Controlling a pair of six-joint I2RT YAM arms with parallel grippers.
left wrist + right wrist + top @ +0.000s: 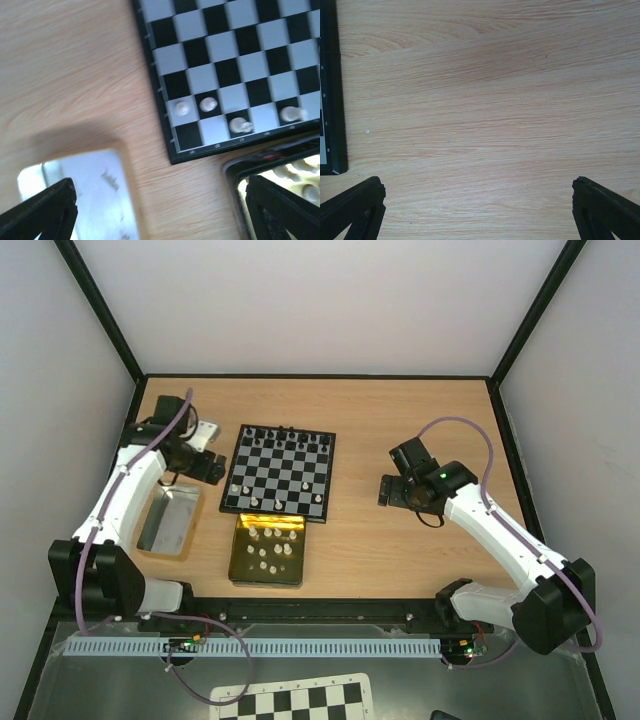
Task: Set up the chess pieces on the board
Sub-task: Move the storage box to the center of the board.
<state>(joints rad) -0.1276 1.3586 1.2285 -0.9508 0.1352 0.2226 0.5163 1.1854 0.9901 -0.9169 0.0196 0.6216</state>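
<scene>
The small chess board (279,472) lies flat on the wooden table (420,420), a little toward 11 o'clock from the middle. Black pieces (285,437) stand in a row along its far edge, at 12 o'clock. A few white pieces (207,104) stand near its close edge, at 6 o'clock, some of them in the corner at 7 o'clock.

A square gold tin (240,565) sits just beside the board at 6 o'clock. More white pieces (272,545) are inside it. A shiny silver tray (170,520) lies at 8 o'clock from the board, near the left arm.

The left claw (159,182) hangs over the bare table at 9 o'clock from the board, between the silver tray and the board's corner. Its two fingers are wide apart and hold nothing.

The right claw (477,182) hangs over bare wood at 3 o'clock from the board. Its fingers are wide apart too, with nothing between them. It is well clear of the board's edge.
</scene>
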